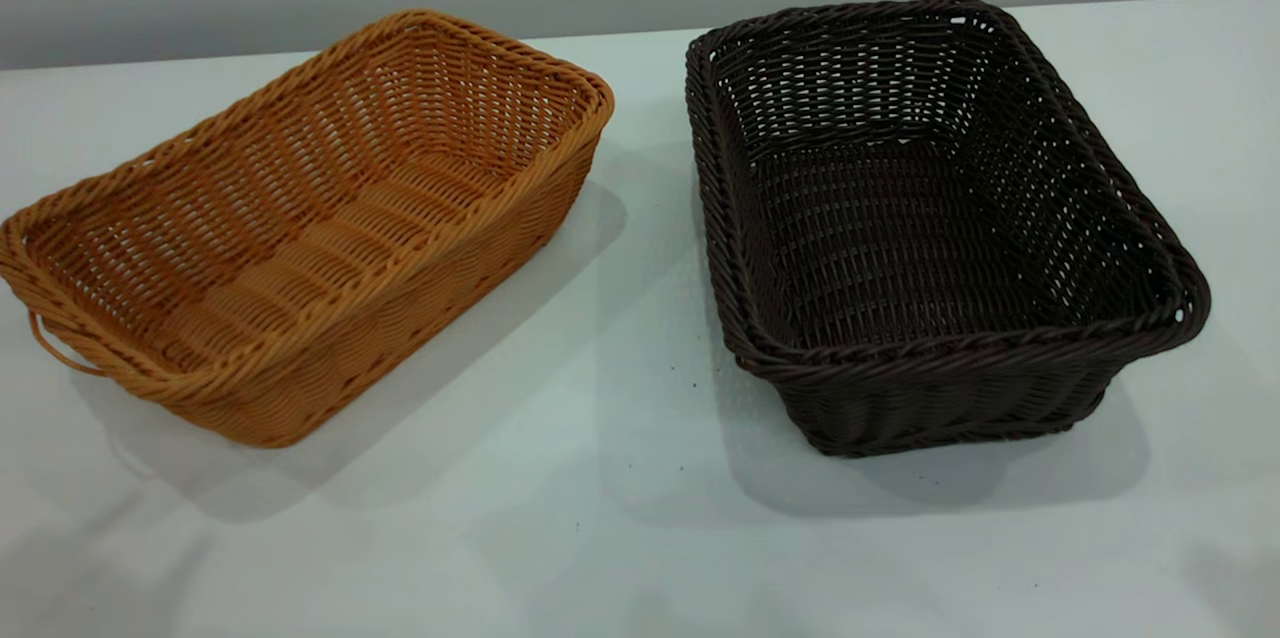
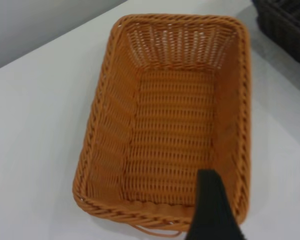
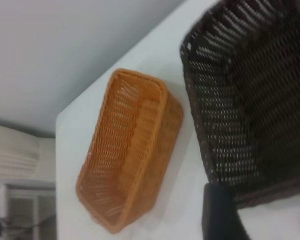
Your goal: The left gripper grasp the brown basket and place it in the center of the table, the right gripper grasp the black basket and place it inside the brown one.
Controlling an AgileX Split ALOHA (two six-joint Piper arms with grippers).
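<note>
The brown basket (image 1: pixel 300 228) lies on the left of the white table (image 1: pixel 620 478), empty, with a thin loop handle at its near end. The black basket (image 1: pixel 930 218) stands to its right, empty, and the two are apart. Neither gripper shows in the exterior view. In the left wrist view one black finger (image 2: pixel 210 205) of my left gripper hangs over the near end of the brown basket (image 2: pixel 170 120); no second finger shows beside it. My right gripper (image 3: pixel 262 205) is open, its fingers well above the height of the black basket's (image 3: pixel 255 95) rim, holding nothing.
A grey wall runs behind the table's far edge. The brown basket (image 3: pixel 130 150) also shows in the right wrist view, with shelving beyond the table edge. A gap of bare table separates the baskets.
</note>
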